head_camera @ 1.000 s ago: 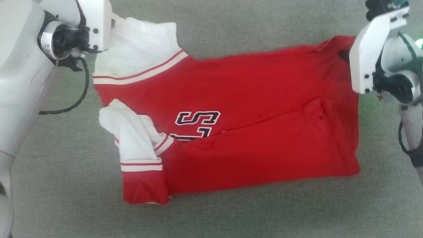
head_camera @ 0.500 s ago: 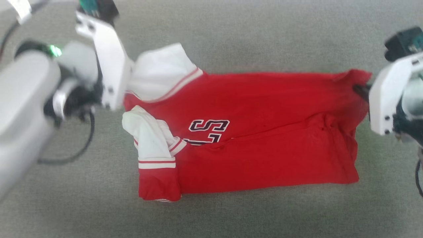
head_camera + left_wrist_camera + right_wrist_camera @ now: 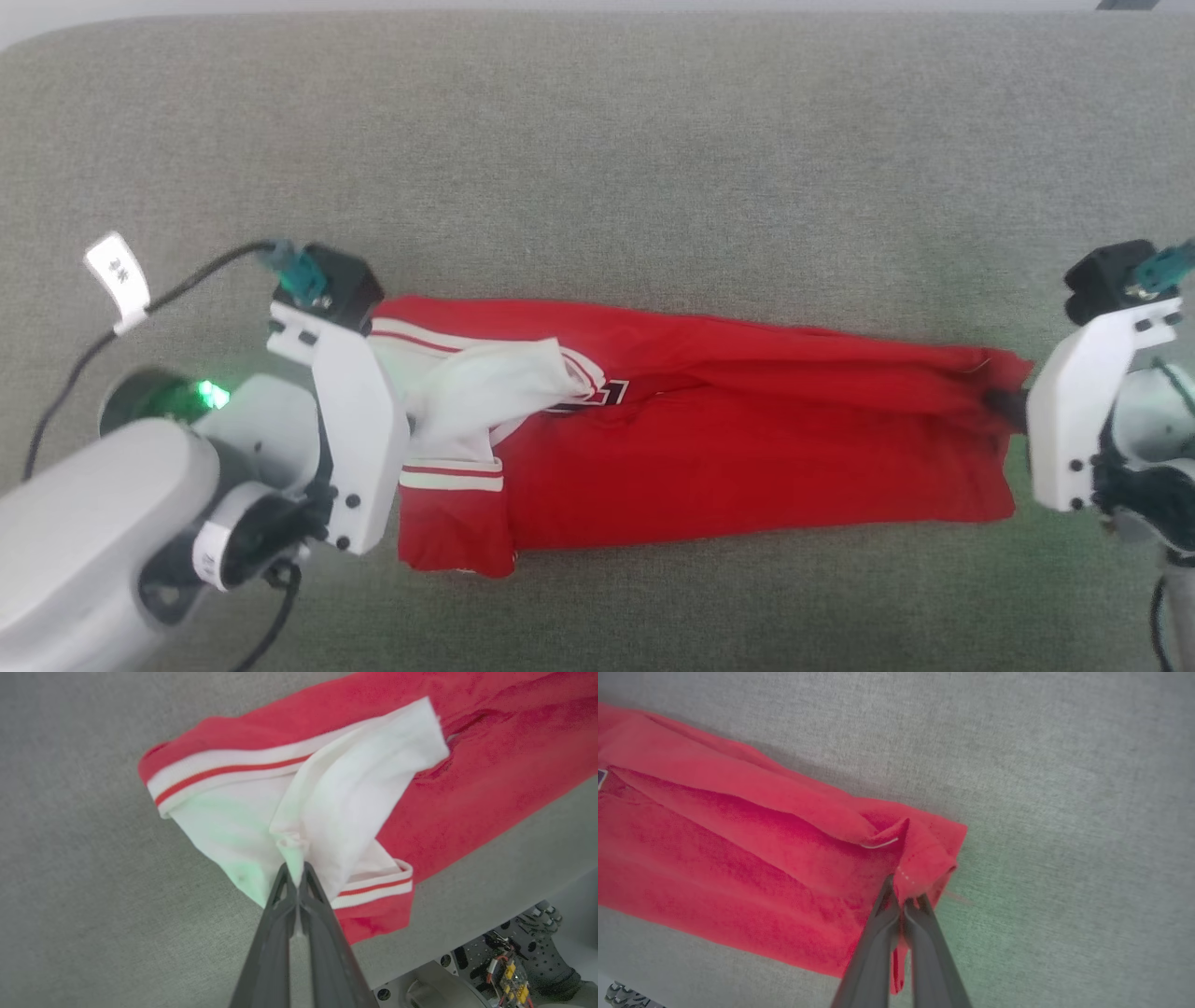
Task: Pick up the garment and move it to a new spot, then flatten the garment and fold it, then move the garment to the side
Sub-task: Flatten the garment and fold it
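1. My left gripper (image 3: 294,870) has its two dark fingers pressed together on a bunched pinch of the white sleeve (image 3: 355,779) at one end of the garment (image 3: 709,457).
2. My right gripper (image 3: 903,891) is likewise clamped shut, on the red hem corner (image 3: 934,858) at the opposite end.
3. The garment is a red jersey with white sleeves and striped trim. It stretches between my two grippers as a long, narrow band across the grey fabric surface (image 3: 597,168), near the middle of the head view.
4. Its lower edge rests on the surface. The upper edge, held at both ends, looks doubled over towards it, and only a sliver of the black lettering shows between the layers.
5. By my reading, the pick-up and move are done and I am partway through a lengthwise fold.
6. The layers are not yet flat: the sleeve is crumpled and loose, and ridges run along the red body.
7. Left to do, as I judge it: lay this fold down, smooth it, fold again crosswise, then shift the garment aside.
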Controlling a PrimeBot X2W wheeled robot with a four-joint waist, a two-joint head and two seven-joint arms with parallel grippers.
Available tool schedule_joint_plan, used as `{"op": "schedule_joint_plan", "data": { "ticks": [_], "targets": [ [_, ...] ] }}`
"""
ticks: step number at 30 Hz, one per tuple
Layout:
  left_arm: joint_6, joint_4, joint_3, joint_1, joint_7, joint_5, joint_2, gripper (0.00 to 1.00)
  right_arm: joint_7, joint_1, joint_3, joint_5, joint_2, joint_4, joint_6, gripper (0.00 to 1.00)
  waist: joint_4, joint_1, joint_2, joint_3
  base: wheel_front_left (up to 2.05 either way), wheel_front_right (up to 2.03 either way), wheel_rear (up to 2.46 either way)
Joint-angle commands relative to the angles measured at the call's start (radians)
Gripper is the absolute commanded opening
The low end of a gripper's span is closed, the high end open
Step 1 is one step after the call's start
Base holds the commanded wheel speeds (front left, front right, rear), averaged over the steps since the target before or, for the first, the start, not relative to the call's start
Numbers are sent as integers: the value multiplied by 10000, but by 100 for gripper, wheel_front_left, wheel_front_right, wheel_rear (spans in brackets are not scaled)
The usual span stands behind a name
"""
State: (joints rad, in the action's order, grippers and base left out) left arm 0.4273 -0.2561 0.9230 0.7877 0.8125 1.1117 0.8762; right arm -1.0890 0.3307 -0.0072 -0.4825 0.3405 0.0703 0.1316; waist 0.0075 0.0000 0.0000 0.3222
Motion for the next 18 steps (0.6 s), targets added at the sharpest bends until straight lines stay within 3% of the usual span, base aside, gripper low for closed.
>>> {"op": "schedule_joint_plan", "data": {
  "ticks": [1,2,3,4,5,10,18],
  "targets": [
    [18,140,11,-228,-89,78,-55,0,49,-24,44,23,-85,-122,-19,5,-6,0,0,2,0,0,0],
    [-60,286,36,-333,-236,86,-121,16,64,-5,97,12,-168,-290,-19,33,-11,0,0,-6,0,0,0],
    [-159,432,10,-421,-447,86,-223,44,126,69,114,77,-206,-422,-19,54,-16,0,0,-8,0,0,0],
    [-236,640,-10,-554,-600,181,-314,93,194,171,154,144,-247,-538,-19,98,-19,0,0,-15,0,0,0],
    [-323,822,-3,-670,-724,223,-363,100,269,239,197,152,-303,-646,-19,100,-19,0,0,-38,0,0,0],
    [-625,1364,-264,-893,-1473,371,-568,100,498,267,286,105,-367,-875,-19,100,45,0,0,-267,0,0,0],
    [-603,1045,-929,-1571,-3049,357,-399,100,697,-160,-269,-104,-420,-432,-17,100,194,0,0,-692,0,0,0]
  ]
}}
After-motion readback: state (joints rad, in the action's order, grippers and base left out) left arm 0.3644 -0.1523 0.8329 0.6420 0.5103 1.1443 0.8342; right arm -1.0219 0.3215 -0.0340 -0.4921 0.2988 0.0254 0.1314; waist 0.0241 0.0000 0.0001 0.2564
